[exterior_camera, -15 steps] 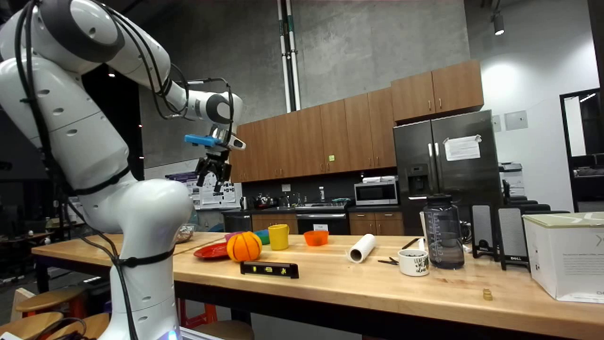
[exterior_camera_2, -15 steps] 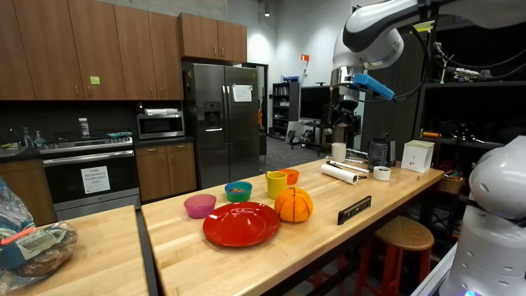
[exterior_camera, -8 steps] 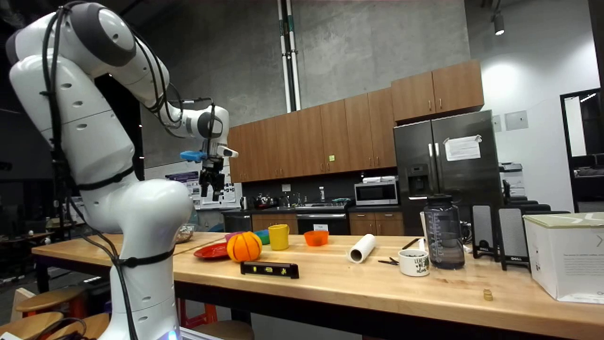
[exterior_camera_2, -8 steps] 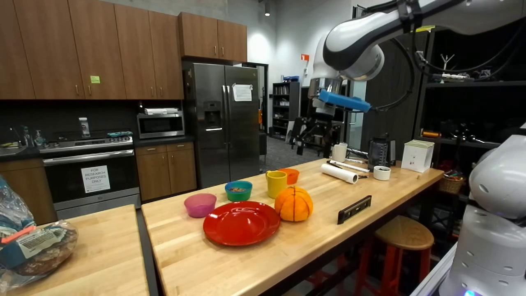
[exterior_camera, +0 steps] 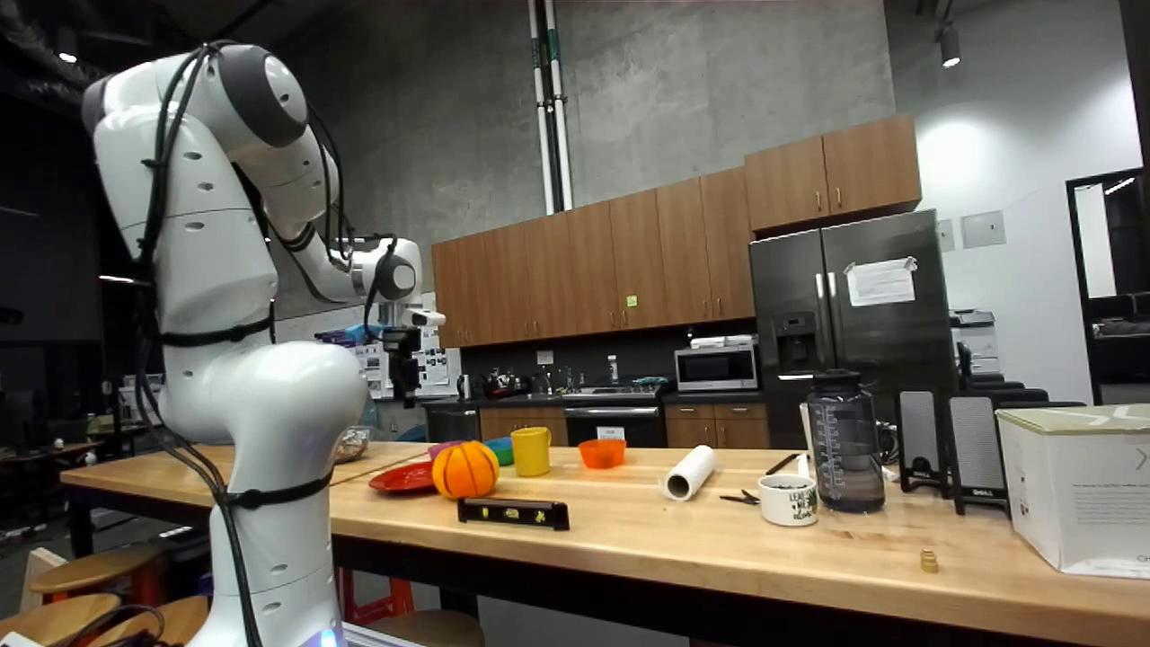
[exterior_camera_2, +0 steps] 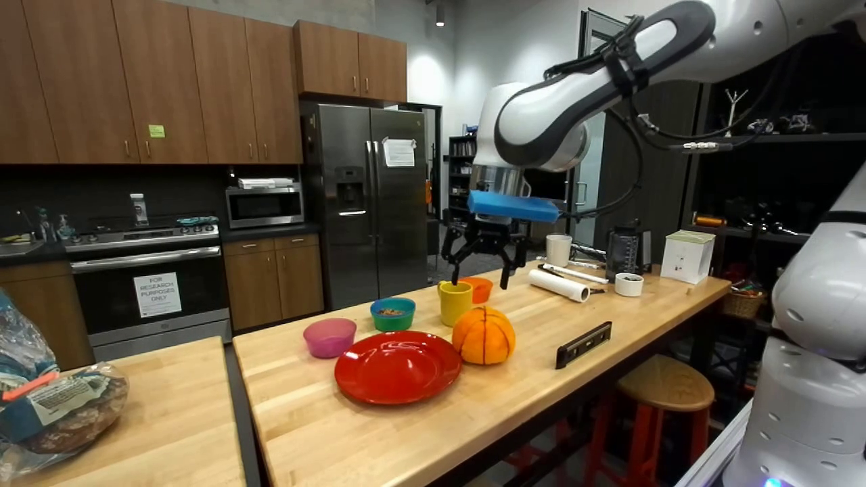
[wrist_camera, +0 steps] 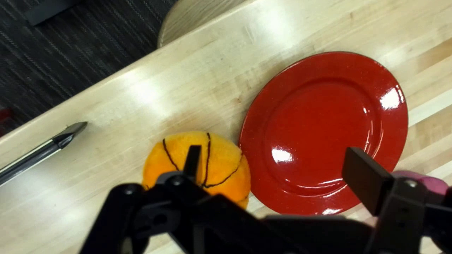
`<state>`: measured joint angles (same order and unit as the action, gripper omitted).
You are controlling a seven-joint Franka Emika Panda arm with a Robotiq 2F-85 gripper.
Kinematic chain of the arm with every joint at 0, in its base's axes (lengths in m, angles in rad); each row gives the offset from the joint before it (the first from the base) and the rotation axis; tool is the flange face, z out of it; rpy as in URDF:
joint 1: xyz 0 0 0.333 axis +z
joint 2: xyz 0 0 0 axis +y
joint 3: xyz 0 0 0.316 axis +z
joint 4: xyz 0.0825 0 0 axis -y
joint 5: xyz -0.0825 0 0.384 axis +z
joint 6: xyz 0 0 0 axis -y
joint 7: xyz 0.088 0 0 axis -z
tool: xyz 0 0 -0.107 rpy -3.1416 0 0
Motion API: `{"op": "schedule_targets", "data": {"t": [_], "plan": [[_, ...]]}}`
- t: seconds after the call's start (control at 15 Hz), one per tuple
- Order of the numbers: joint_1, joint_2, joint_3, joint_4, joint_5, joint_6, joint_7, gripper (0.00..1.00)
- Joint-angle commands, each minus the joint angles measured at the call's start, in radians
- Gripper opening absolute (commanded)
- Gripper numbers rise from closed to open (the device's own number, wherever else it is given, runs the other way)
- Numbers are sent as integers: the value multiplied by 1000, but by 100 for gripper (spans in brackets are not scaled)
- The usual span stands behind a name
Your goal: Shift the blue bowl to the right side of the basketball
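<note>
Fingers (wrist_camera: 367, 180) gape wide, empty, one hiding part of the basketball (wrist_camera: 226, 158) in the wrist view. The blue bowl (exterior_camera_2: 393, 325) sits between pink bowl (exterior_camera_2: 329, 339) and yellow cup (exterior_camera_2: 456, 304), its contents (exterior_camera_2: 391, 312) too small to identify.

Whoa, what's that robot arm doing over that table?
The robot arm is meant to move the blue bowl to the right side of the basketball. Nothing is in its gripper, which hangs open above the table. The blue bowl isn't picked up yet: in an exterior view it sits between the pink bowl and the yellow cup, and the basketball is beside the red plate.
</note>
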<state>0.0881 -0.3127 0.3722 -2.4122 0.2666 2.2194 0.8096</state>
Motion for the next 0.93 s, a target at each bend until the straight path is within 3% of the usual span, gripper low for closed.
{"op": "schedule_targets", "data": {"t": [0.0, 0.27, 0.33, 0.4, 0.87], "plan": [[1, 140, 32, 72, -124, 78, 236, 100], [48, 270, 9, 162, -224, 82, 407, 100], [64, 290, -2, 177, -220, 82, 408, 100], [77, 234, -19, 121, -205, 92, 371, 100], [94, 292, -32, 168, -202, 91, 382, 100]]}}
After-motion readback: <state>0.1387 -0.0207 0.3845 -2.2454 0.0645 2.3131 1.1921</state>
